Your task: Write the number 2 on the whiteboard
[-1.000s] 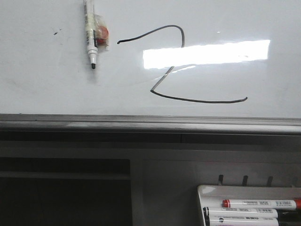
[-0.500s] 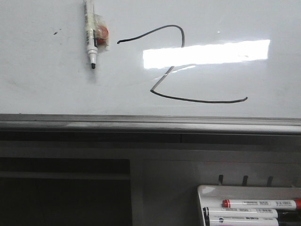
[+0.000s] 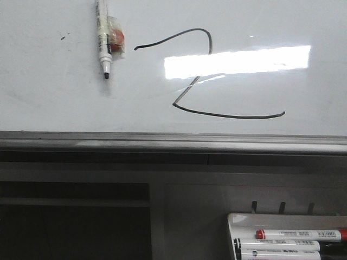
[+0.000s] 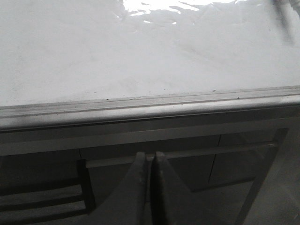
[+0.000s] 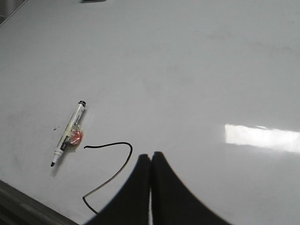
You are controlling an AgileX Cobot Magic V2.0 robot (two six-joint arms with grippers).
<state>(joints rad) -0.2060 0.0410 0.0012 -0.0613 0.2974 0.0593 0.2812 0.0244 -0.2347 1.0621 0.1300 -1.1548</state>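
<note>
Black ink forms the number 2 (image 3: 214,76) on the whiteboard (image 3: 54,103), its curved top right of centre and its long base stroke running just above the grey bottom rail (image 3: 162,143); part of the diagonal is lost in the bright glare. The figure looks finished. A marker (image 3: 102,40) with a small red piece beside it clings uncapped to the board, left of the digit, probably parked there by a magnet. The left claw (image 4: 149,161) is clenched and grasps nothing, hanging below the rail. The right claw (image 5: 151,161) is likewise closed and empty, clear of the writing. More markers lie in a white tray (image 3: 238,219) below.
</note>
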